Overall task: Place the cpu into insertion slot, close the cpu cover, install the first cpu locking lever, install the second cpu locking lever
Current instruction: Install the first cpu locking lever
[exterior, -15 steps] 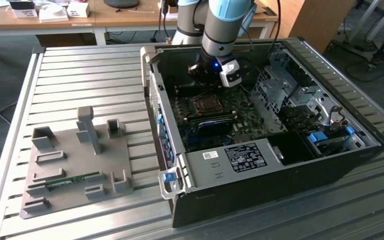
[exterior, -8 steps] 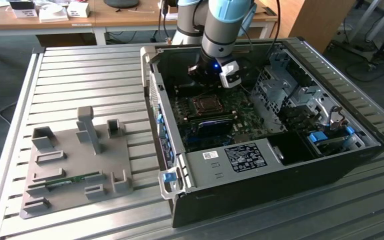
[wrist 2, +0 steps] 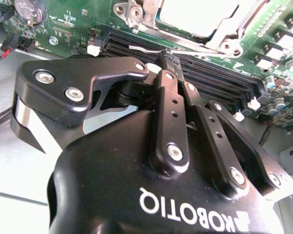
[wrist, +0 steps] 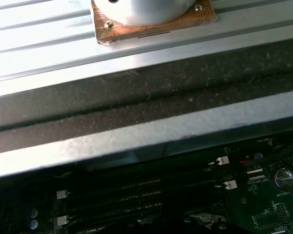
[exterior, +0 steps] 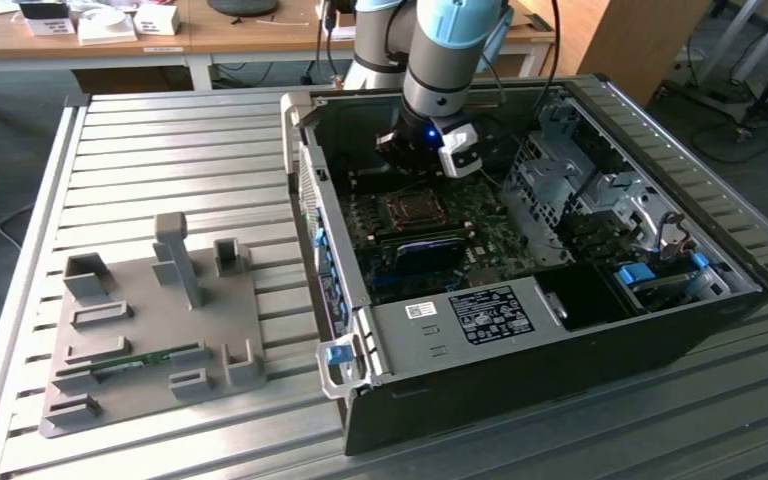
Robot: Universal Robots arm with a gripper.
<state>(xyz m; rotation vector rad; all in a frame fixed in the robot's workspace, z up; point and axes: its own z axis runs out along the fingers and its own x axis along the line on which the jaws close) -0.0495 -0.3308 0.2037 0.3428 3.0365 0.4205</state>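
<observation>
**Pincer low beside the socket, at lever work**

A ribbed aluminium tabletop point(exterior: 157, 150) carries an open black steel computer case point(exterior: 518, 400) lying on its side. The grey-and-pale-blue arm point(exterior: 444, 50) reaches down into it, over the green motherboard point(wrist 2: 78, 34).

In the second wrist view the black pincer point(wrist 2: 169, 57) has its tips pressed together just over the long black memory slots point(wrist 2: 210, 73). A thin silver wire locking lever point(wrist 2: 144, 48) runs right up to them, though I cannot tell whether it is pinched.

Just beyond, the silver-bronze framed cpu cover point(wrist 2: 224, 34) seems to lie down over the pale grey square cpu point(wrist 2: 195, 12), which sits in the dark square insertion slot point(exterior: 418, 208).

Levering well probably means staying low, pushing steadily along the lever's arc, and keeping clear of the slot latches.
</observation>
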